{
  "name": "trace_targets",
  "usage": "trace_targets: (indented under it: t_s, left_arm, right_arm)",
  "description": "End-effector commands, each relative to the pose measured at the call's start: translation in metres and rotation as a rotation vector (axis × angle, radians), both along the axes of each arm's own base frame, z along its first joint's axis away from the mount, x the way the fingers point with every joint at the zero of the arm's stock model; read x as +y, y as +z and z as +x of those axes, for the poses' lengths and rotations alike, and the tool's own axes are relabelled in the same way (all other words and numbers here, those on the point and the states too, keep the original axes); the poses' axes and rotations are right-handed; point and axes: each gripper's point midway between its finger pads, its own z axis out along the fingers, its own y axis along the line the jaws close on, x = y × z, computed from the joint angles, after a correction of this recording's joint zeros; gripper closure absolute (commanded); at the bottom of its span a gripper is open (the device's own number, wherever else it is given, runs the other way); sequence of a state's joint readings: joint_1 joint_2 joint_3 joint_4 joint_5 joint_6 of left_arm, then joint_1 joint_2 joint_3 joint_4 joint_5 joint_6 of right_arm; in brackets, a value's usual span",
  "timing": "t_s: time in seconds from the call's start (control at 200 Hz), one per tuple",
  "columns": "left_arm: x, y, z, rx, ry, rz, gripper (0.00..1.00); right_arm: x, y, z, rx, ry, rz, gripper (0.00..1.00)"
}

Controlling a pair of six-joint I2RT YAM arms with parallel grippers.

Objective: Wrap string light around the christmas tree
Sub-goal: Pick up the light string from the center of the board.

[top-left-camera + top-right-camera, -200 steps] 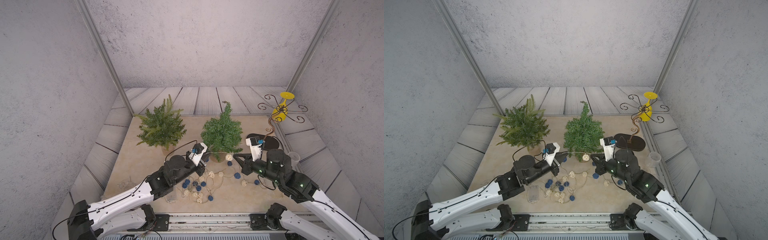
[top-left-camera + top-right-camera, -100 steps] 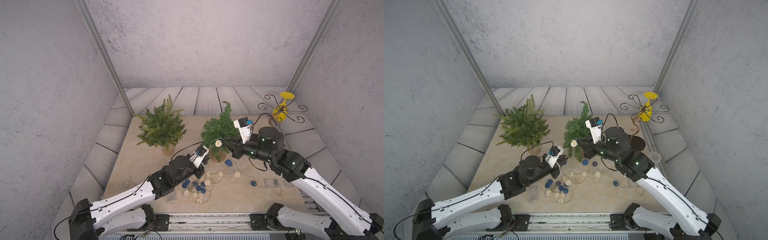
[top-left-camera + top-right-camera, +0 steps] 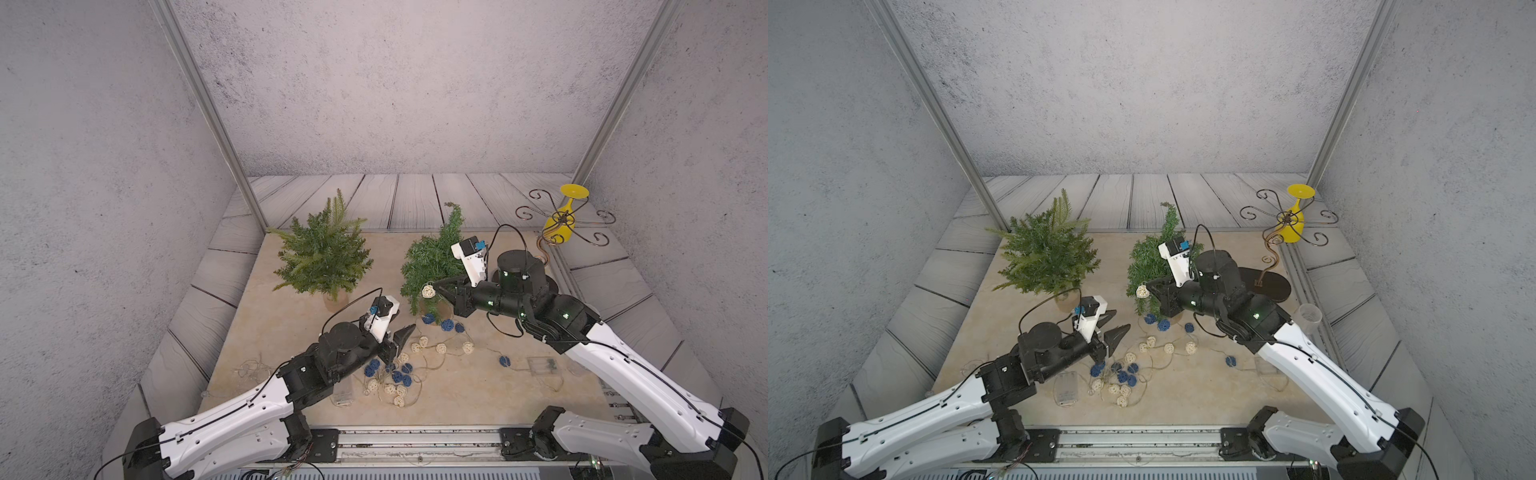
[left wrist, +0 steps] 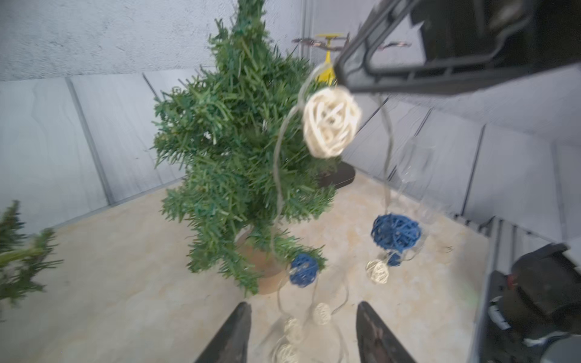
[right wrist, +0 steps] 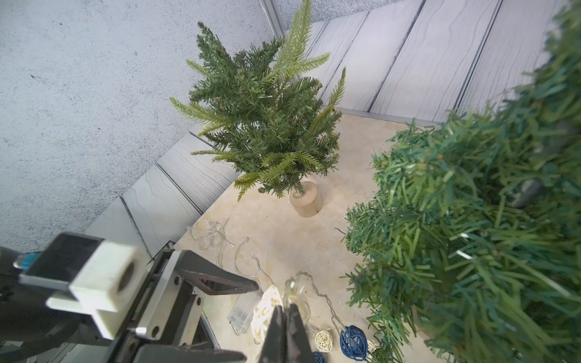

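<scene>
Clenched on the string light [image 3: 427, 291], my right end effector [image 3: 437, 287] hangs beside the christmas tree [image 3: 430, 255], nearer it than my released left end effector [image 3: 1113, 325].

Christmas tree [image 5: 471, 220] blurred, cut off at frame edge; branches partly hide its pot; string light [image 3: 441, 348] wire barely traceable.

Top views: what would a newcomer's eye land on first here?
The right gripper, shut on the string light of cream and blue woven balls, holds one cream ball against the dark green Christmas tree at mid-mat. Nearer the front, the left gripper hangs open above the rest, heaped on the beige mat. A yellow goblet stands out in the far right corner.
</scene>
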State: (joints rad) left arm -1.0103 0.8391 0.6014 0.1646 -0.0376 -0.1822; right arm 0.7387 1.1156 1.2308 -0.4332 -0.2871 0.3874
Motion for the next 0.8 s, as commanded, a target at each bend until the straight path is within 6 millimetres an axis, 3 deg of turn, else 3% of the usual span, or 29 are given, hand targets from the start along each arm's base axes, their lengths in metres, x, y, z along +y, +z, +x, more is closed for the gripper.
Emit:
trace_targets:
  t_s: [0.0, 0.125, 0.27, 0.49, 0.691, 0.796]
  left_arm:
    - [-0.024, 0.012, -0.014, 0.041, -0.138, -0.078, 0.37]
    - [-0.047, 0.015, -0.012, 0.070, -0.191, -0.097, 0.27]
    - [-0.060, 0.015, -0.001, 0.058, -0.181, -0.115, 0.26]
    - [-0.071, 0.029, -0.007, 0.025, -0.233, -0.159, 0.25]
    - [-0.075, 0.033, 0.001, 0.010, -0.201, -0.150, 0.26]
    - [-0.087, 0.027, 0.009, 0.023, -0.196, -0.130, 0.36]
  right_arm:
    - [0.009, 0.005, -0.005, -0.003, 0.054, 0.031, 1.00]
    - [0.011, 0.003, -0.007, 0.002, 0.067, 0.040, 1.00]
    - [0.012, 0.002, -0.012, 0.010, 0.088, 0.053, 1.00]
    - [0.016, -0.002, -0.017, 0.012, 0.118, 0.060, 1.00]
    - [0.020, -0.003, -0.023, 0.014, 0.151, 0.096, 1.00]
    - [0.026, -0.002, -0.029, 0.025, 0.187, 0.113, 1.00]
